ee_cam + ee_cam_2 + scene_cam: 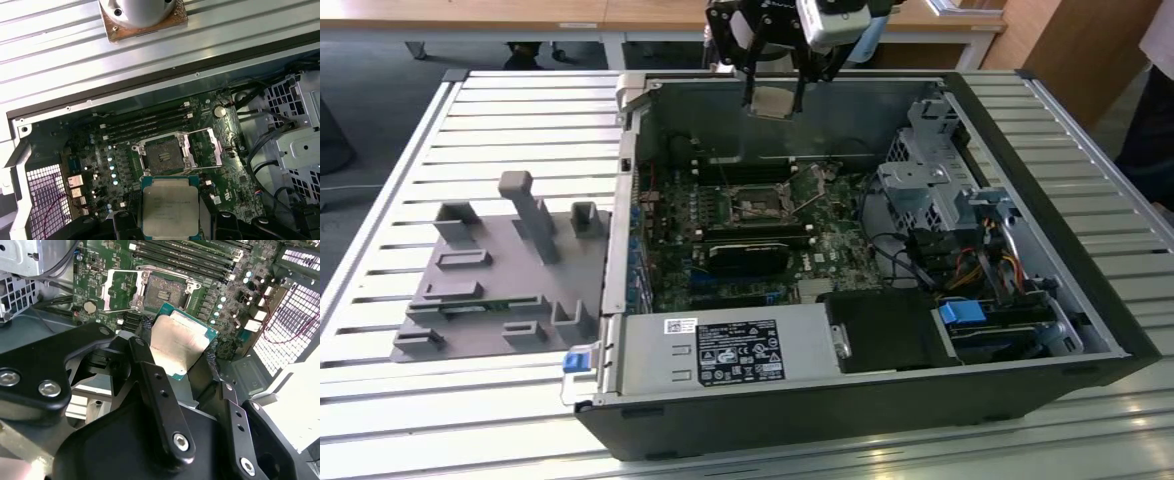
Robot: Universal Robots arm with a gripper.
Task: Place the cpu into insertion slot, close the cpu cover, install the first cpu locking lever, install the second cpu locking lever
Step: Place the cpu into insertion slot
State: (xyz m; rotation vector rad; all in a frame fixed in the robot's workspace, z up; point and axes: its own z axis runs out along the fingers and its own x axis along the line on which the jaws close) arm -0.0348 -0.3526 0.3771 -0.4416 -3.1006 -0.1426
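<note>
Hand [775, 98] gripping cpu [170, 207] by its edges, hovering at twelve o'clock of insertion slot [758, 208] in exterior view, cpu cover [218, 148] lying open beside it

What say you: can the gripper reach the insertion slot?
Probably yes: the cpu cover is swung open, and nothing lies between the bare insertion slot and the gripper holding the cpu.

Arm [817, 20] raised, pointing down; jaws clamped on cpu [170, 207] sides.
</note>
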